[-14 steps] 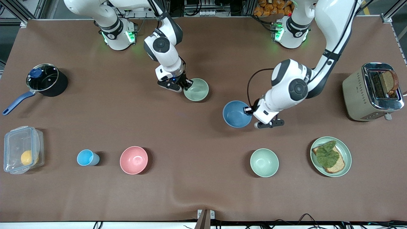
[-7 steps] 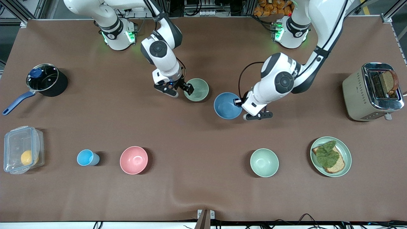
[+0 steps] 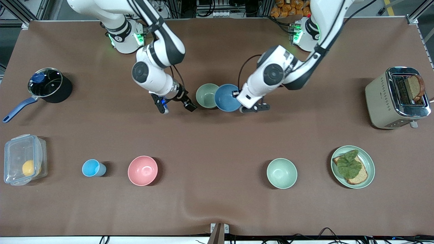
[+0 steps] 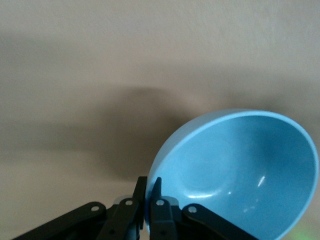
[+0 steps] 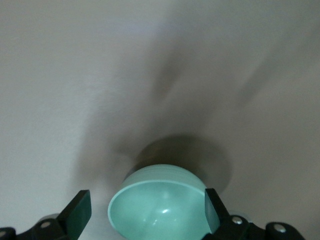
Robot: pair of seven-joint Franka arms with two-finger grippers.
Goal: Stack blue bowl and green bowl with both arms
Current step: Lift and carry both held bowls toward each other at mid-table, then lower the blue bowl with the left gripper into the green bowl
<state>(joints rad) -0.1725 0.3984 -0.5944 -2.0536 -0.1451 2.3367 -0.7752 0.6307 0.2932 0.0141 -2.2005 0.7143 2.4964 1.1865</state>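
In left pincer [image 3: 238, 98], blue bowl [image 3: 226, 98]

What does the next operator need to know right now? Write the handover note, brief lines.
Left gripper: shut on the rim of the blue bowl, carrying it tilted in the air, overlapping the green bowl's edge.
Right gripper: open, holding nothing, beside the green bowl toward the right arm's end of the table.
Green bowl: sits upright on the table.
Done: green bowl let go, blue bowl picked up and brought alongside.
Left: centre the blue bowl over the green one, lower it in, release.
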